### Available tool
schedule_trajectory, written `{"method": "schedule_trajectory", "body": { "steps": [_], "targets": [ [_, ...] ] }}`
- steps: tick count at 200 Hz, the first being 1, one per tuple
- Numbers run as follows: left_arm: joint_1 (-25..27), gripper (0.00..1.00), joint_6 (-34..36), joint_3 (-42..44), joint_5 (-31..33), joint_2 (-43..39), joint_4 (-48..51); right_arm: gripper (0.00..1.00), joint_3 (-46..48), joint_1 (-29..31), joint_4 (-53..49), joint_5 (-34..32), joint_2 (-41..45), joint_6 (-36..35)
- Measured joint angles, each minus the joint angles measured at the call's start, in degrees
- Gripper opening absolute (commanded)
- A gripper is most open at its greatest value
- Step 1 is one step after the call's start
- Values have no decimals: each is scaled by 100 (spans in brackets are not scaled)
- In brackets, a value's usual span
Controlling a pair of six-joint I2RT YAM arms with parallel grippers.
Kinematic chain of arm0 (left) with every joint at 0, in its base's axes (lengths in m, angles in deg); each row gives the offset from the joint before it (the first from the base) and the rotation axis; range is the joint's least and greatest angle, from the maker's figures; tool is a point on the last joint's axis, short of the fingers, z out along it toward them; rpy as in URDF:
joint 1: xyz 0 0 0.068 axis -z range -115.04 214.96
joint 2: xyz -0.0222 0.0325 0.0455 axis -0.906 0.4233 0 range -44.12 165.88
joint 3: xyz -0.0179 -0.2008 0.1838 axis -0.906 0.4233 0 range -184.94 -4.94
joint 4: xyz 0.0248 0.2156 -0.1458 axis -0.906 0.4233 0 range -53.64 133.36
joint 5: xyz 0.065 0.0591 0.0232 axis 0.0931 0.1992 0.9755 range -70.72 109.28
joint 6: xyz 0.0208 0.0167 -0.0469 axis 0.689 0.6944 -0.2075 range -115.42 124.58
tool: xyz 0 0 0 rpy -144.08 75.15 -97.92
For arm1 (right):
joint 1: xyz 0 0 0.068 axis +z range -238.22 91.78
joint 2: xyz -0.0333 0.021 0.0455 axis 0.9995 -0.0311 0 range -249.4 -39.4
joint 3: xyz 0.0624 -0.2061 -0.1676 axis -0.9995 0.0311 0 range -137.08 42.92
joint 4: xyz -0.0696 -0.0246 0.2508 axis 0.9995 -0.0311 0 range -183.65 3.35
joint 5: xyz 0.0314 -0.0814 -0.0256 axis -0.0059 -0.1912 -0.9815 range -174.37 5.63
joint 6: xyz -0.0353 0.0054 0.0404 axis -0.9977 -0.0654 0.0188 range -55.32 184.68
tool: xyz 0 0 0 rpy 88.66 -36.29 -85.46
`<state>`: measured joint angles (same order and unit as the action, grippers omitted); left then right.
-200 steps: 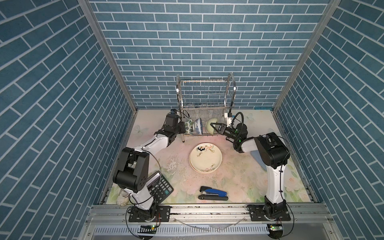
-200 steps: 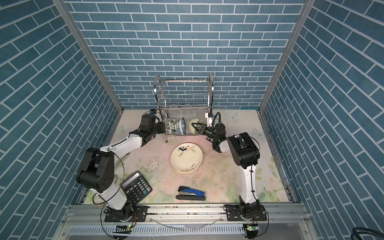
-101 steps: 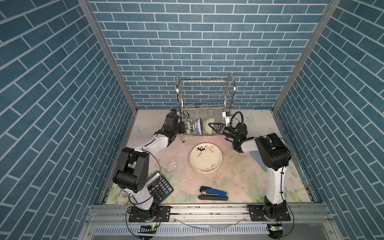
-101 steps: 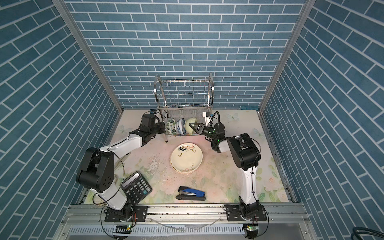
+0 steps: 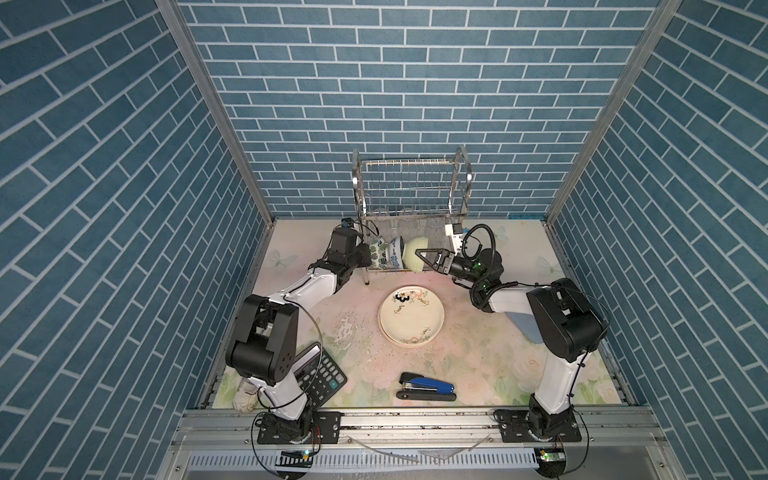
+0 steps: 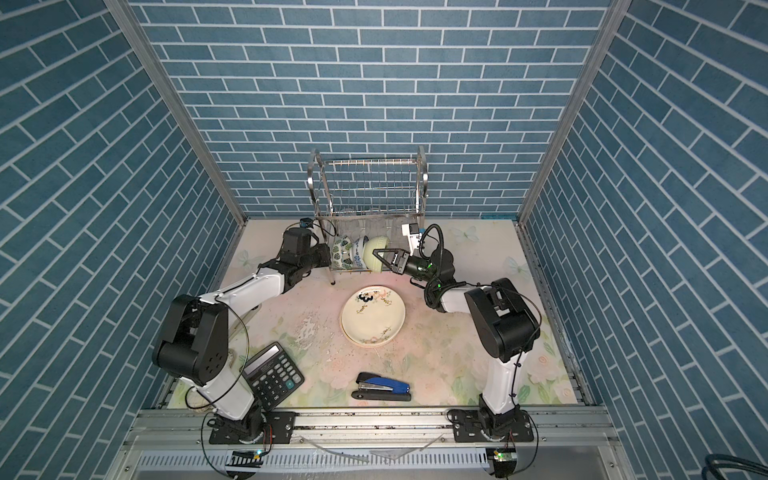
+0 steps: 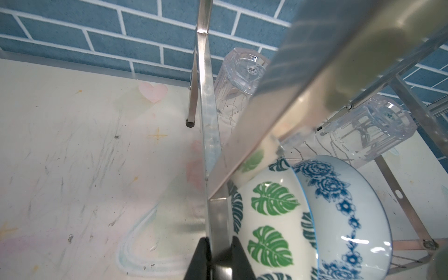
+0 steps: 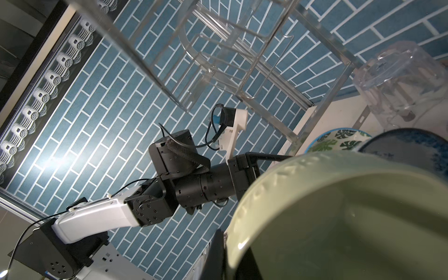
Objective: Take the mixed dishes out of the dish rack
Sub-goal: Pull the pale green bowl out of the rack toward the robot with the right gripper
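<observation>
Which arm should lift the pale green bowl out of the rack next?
Right. The right tool pinches the pale green bowl at its rim; the left tool clamps the dish rack frame, probably steadying it.

Top views overhead, wrist views close at dish rack (image 7: 206,101)

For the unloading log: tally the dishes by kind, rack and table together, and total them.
Bowls: 3 (green-leaf bowl, blue-patterned bowl, pale green bowl)
Clear tumblers: 3
Plates: 2, stacked, lower rim barely showing
Total: 8
</observation>
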<state>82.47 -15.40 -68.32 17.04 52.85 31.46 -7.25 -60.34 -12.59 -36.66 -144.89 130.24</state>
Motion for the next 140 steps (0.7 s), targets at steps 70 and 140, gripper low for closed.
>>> {"method": "schedule_trajectory", "body": {
  "steps": [70,140],
  "targets": [
    [-4,3,9,0,-20,-9,4,0,844,713,-4011,-1051,2723,-1910],
    [-11,3,4,83,-39,-90,20,0,72,1593,-9291,-3801,3915,-3370]
  ]
}}
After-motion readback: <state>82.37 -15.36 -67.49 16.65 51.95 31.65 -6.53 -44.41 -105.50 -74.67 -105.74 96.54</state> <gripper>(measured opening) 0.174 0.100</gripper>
